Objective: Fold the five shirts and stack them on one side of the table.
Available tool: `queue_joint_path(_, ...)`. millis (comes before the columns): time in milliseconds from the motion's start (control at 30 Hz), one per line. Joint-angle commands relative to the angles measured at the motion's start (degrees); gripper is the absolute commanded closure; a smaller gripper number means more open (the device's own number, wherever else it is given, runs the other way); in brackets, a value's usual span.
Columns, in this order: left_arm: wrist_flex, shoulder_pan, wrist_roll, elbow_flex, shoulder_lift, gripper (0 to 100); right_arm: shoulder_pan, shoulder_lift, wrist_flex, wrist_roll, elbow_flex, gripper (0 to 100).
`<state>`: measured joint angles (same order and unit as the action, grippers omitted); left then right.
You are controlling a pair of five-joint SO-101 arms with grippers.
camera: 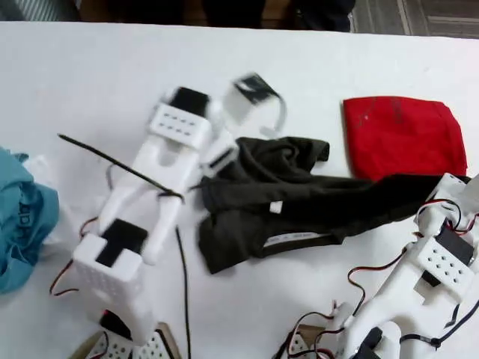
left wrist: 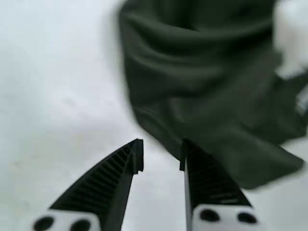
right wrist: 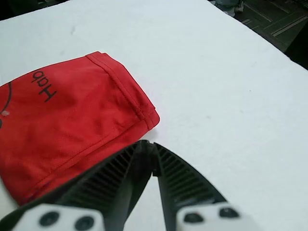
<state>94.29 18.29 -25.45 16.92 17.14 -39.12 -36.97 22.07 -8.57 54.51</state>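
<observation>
A dark olive shirt point(camera: 269, 198) lies crumpled at the middle of the white table point(camera: 90, 75). One end of it is drawn out to the right, up to my right gripper point(camera: 451, 184). That gripper point(right wrist: 149, 147) is shut and empty, just in front of a folded red shirt point(camera: 400, 134) point(right wrist: 72, 125). My left gripper point(left wrist: 161, 156) point(camera: 215, 161) is open at the left edge of the dark shirt point(left wrist: 207, 82), low over the table, with the cloth's hem just beyond its fingertips. A teal shirt point(camera: 22, 217) lies bunched at the table's left edge.
Loose black and red cables point(camera: 183, 292) trail near both arm bases at the front. The far edge of the table point(camera: 239, 26) borders a dark floor. Bare white tabletop stretches along the back.
</observation>
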Motion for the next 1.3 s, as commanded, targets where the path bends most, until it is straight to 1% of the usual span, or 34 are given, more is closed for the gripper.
queue_joint_path(0, 6.42, 7.12, -0.26, 1.98, -0.26, 85, -0.31, -1.98, -1.01, 0.44, -0.26, 97.8)
queue_joint_path(33, 6.15, 8.35, -0.35, 1.1, -0.18, 85, -0.31, -1.98, -1.01, 0.44, -0.26, 97.8)
queue_joint_path(100, 3.08, 9.85, -0.35, -1.36, -0.18, 85, -0.31, -1.98, -1.01, 0.44, -0.26, 97.8)
queue_joint_path(267, -9.05, 9.49, -0.26, -11.03, -0.18, 85, -0.31, -1.98, -1.01, 0.44, -0.26, 97.8)
queue_joint_path(367, -18.73, 6.77, -0.26, -17.1, -0.09, 85, -0.31, -1.98, -1.01, 0.44, -0.26, 97.8)
queue_joint_path(500, -32.0, 0.79, -0.26, -22.02, -0.09, 85, -0.31, -1.98, -1.01, 0.44, -0.26, 97.8)
queue_joint_path(600, -38.15, -3.96, 0.18, -22.11, -0.09, 85, -0.31, -1.98, -1.01, 0.44, -0.26, 97.8)
queue_joint_path(667, -40.79, -6.33, 0.26, -20.97, -0.09, 85, -0.31, -1.98, -1.01, 0.44, -0.26, 97.8)
queue_joint_path(800, -41.58, -8.53, 0.26, -17.54, -0.18, 85, -0.31, -1.98, -1.01, 0.44, -0.26, 97.8)
queue_joint_path(1000, -37.8, -7.91, 0.26, -12.09, -0.18, 85, -0.22, -1.98, -1.01, 0.44, -0.26, 97.8)
queue_joint_path(1100, -37.19, -8.0, 0.26, -10.95, -0.26, 85, -0.22, -1.98, -1.01, 0.44, -0.26, 97.8)
queue_joint_path(1200, -33.05, -7.91, 0.26, -9.36, -0.7, 85, -0.22, -1.98, -0.92, 0.44, -0.26, 97.8)
queue_joint_path(1267, -26.81, -6.95, -0.09, -7.43, -0.79, 85, -0.22, -1.98, -0.92, 0.44, -0.26, 97.8)
